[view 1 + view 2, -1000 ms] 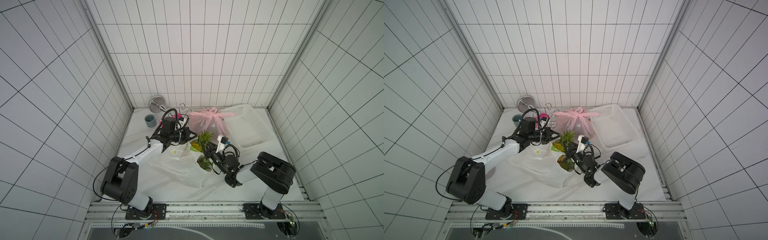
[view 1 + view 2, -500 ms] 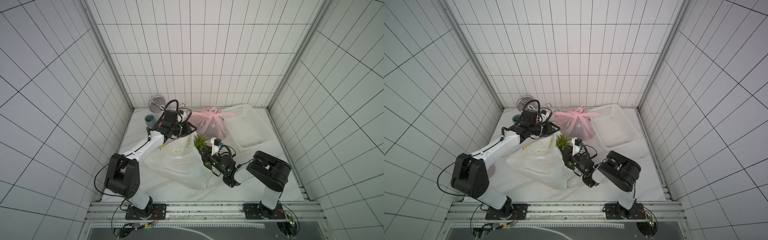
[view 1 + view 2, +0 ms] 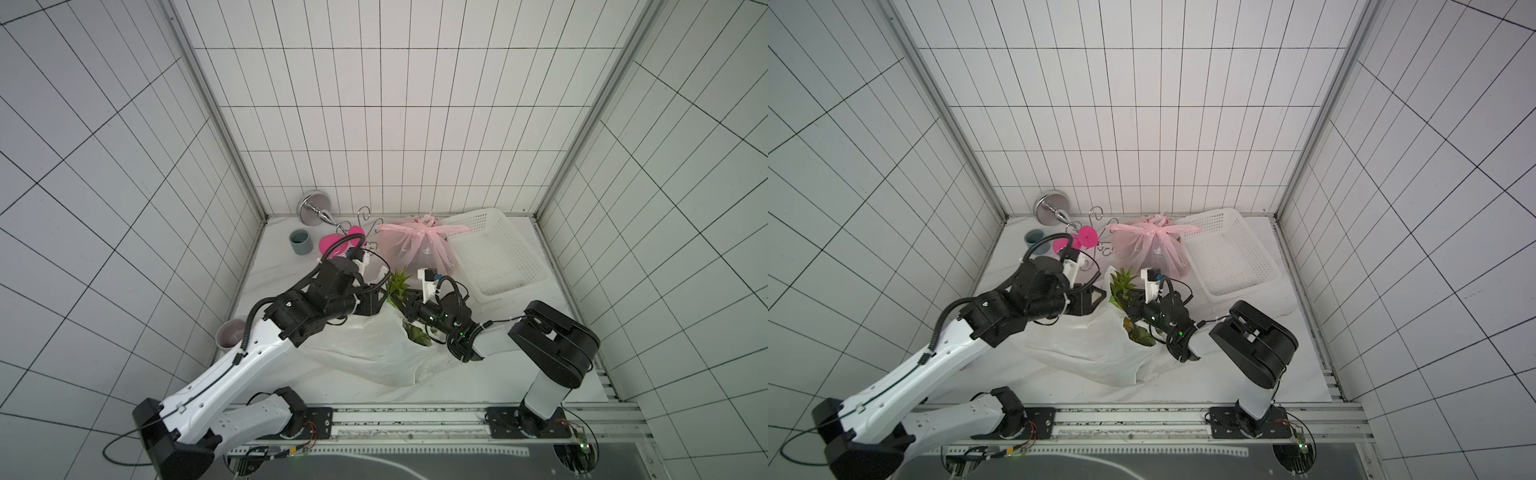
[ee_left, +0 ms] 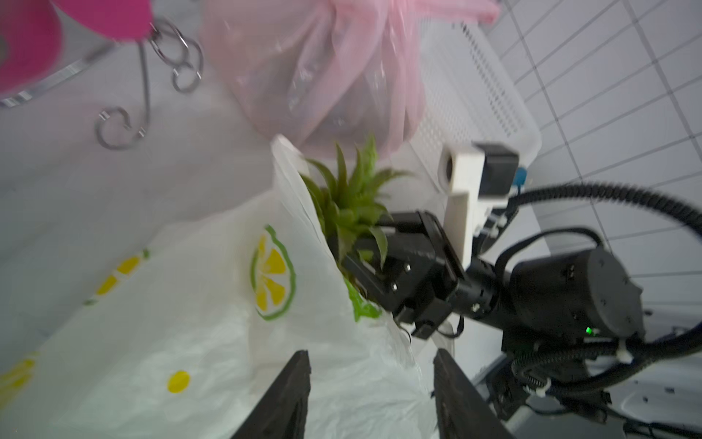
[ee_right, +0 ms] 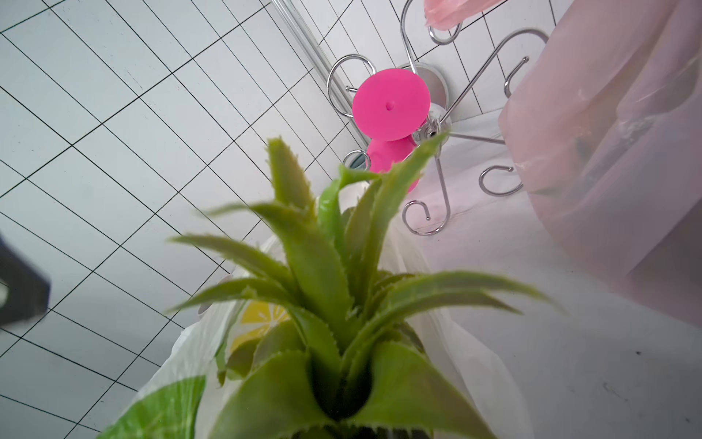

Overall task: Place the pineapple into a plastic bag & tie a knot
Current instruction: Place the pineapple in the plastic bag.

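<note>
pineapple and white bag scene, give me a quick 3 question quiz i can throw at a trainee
1. True or false: the pineapple is fully inside the white bag.
2. Which gripper is clamped on the pineapple? A) left gripper B) right gripper C) neither
3. Fill in: the left gripper's jaws stand ____.
Key: 1 false, its leafy crown pokes out of the white bag; 2 B; 3 open.

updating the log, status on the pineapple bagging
Left gripper open at the white bag. Right gripper shut on pineapple crown, fruit partway into bag mouth. No knot yet. Pink bag close behind, not blocking.
</note>
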`<state>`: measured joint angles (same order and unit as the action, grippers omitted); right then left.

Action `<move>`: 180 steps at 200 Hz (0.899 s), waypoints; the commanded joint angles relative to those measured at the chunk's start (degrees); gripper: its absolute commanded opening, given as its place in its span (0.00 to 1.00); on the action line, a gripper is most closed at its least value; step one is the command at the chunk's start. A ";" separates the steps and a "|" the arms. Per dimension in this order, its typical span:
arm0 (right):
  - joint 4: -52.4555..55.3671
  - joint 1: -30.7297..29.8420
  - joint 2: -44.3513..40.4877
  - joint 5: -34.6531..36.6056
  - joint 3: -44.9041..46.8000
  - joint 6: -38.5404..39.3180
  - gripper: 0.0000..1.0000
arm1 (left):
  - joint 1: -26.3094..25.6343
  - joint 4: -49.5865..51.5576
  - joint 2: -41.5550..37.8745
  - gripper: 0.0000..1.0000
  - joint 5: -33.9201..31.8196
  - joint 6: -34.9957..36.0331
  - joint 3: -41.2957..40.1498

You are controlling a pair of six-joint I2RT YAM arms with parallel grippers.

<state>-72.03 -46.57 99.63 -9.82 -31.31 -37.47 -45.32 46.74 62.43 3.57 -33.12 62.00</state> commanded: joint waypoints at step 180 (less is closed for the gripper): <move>3.87 -1.82 -0.74 1.83 -2.53 -1.96 0.00 | -14.88 4.87 17.28 0.62 -17.43 -7.37 3.68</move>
<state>-70.61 -47.53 99.46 -7.62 -31.59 -38.61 -59.81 51.42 77.54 -11.33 -40.45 64.64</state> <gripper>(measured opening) 0.228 0.618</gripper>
